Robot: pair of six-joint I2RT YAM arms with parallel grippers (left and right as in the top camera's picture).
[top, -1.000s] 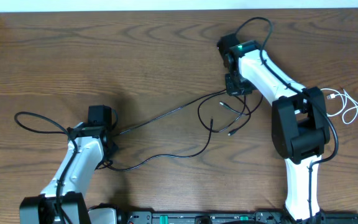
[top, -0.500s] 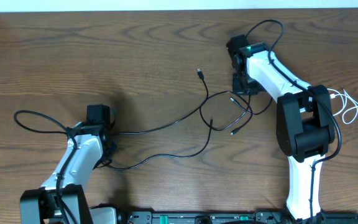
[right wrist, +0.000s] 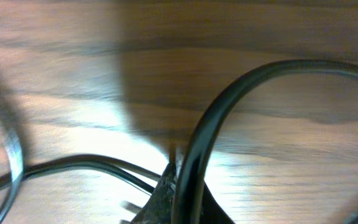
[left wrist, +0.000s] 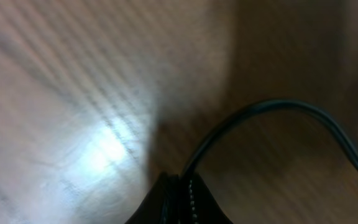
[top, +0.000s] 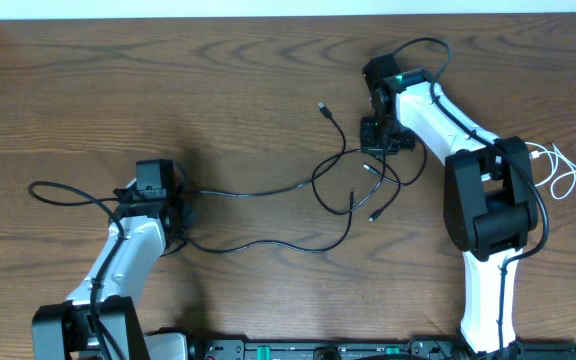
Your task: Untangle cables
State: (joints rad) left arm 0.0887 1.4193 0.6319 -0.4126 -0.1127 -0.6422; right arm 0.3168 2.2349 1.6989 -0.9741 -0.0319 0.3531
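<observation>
— Overhead, right of centre: black cords cross in a loose knot of loops, with small plugs poking out. One free plug end lies above the knot, toward upper centre.

— White one?

— White cord lies by itself at the far right edge, well apart from the knot. It reads as out of the tangle.

— What leaves the knot leftward?

— Two strands. The long cord runs almost straight across to the left hand, left of centre. The lower cord sags beneath it and ends near that same hand. Whether it is also held, cannot tell.

— Left hand's grip?

— Fully closed. In the left wrist view the fingers are pinched together at the bottom of the frame. A black cord comes out of the pinch and arcs away right.

— Right hand?

— Right hand sits at the knot's upper edge, also clamped tight. The right wrist view shows a black cord rising out of the pinch, with more strands lying on the desk just beside it. Which strand of the knot that is, cannot tell.

— Why held like this?

— My judgement: the left hand anchors the far end and the right hand holds at the crossings. Tension between them can then draw the loops open. The near-straight long cord fits that. The knot looks slack, so separation is partway at best.
</observation>
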